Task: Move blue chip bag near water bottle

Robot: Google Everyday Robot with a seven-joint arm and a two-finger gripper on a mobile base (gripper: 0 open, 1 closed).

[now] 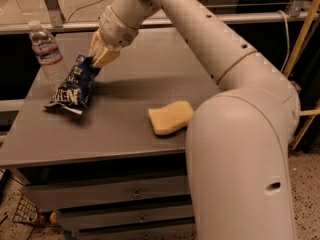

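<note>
camera view: claw (99, 59) pinches top of blue chip bag (71, 87) slanting down-left.

Lighting is dim and warm, falling from overhead. A soft shadow lies on the table (150, 84) to the right of the blue chip bag (70, 86), which the gripper (102, 56) pinches at far left. There is a mild sheen on the pale arm (235, 149).
</note>
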